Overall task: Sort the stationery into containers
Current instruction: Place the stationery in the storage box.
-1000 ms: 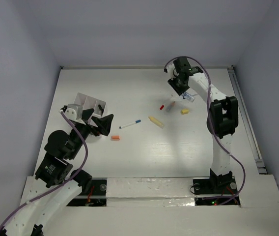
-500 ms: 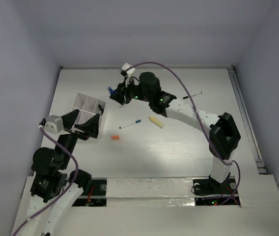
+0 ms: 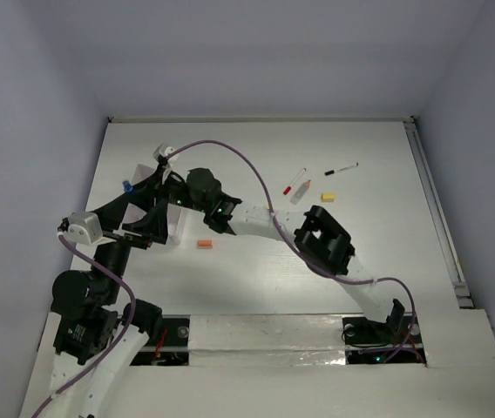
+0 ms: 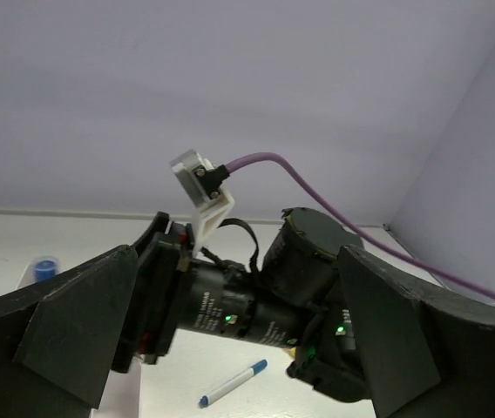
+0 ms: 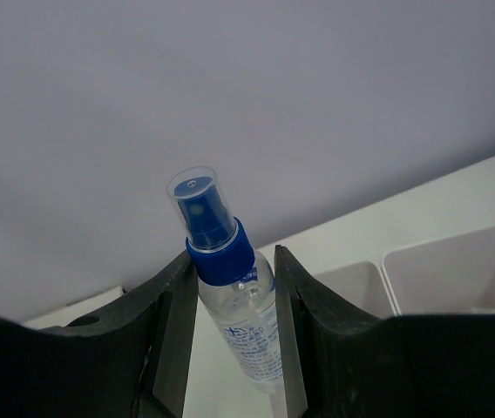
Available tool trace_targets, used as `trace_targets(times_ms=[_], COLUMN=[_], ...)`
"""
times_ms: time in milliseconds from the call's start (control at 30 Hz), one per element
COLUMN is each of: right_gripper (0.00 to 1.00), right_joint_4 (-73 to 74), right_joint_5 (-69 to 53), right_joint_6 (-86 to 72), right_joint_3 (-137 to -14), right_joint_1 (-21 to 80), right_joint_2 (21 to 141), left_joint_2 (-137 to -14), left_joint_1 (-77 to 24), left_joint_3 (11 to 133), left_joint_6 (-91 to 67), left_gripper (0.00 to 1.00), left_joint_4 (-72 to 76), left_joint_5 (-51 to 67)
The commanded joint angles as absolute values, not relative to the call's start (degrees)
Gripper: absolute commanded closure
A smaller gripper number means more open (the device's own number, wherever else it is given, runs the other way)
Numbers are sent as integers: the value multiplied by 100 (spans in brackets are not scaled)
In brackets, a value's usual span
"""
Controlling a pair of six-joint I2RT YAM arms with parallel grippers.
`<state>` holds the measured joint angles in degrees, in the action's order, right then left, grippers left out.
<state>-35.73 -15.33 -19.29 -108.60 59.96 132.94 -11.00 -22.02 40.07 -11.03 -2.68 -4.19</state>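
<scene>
1. Looking down from the top camera, the right arm (image 3: pixel 322 242) was stretched from its base at 5 o'clock clear across to the 9 o'clock side of the table (image 3: pixel 256 287), ending over the white box (image 5: pixel 457 274).
2. Right gripper (image 5: pixel 234 259) was clamped on a small spray bottle (image 5: pixel 240 326), with the fingers (image 5: pixel 171 331) pinching it right around the blue collar. It had a clear body with blue printing and a see-through cap over the nozzle. The cap end leaned toward 11 o'clock in the wrist view.
3. That same wrist view had two of the box's compartments at 4 o'clock from the bottle, lower down and behind it. Honestly couldn't tell which compartment the bottle was over. From the top, only its blue cap poked out at the box's 9 o'clock edge.
4. Left gripper (image 4: pixel 237 261) was spread wide with nothing in it, close by the box's 6-to-7 o'clock side, aimed at the right wrist.
5. Blue-capped pen (image 4: pixel 233 383) lay flat on the table under the right arm. Only the left wrist camera caught it.
6. Orange eraser (image 3: pixel 204 244) lay alone at 8 o'clock, near the box but not touching.
7. Around 1 to 2 o'clock, well apart from the box, were a red-capped pen (image 3: pixel 294 180), a black-capped pen (image 3: pixel 341 168), a yellow eraser (image 3: pixel 328 198) and a small pale tube (image 3: pixel 301 193) just beside the red-capped pen's near end.
</scene>
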Motion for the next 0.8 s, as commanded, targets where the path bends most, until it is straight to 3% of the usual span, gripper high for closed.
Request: trace_targets(times_ms=[0,233,767], right_gripper=[77,77,77], right_joint_4=[-4290,-3692,-3709], right_joint_5=[-968,-809,-554], right_joint_6=[-1890,-1829,-2012], right_joint_3=[-11853,-12849,-12560], right_joint_1=[6152,6205,6205], right_joint_2=[13525,14299,14651], left_joint_2=[-1002,-949,-940], left_joint_1=[-2188,-2188,-2241], left_joint_3=[3973,3964,3955], left_joint_6=[-1160,-1160,-1125], left_gripper=[1,1,1], left_joint_4=[97,97,105], left_joint_5=[-439,-396,-387])
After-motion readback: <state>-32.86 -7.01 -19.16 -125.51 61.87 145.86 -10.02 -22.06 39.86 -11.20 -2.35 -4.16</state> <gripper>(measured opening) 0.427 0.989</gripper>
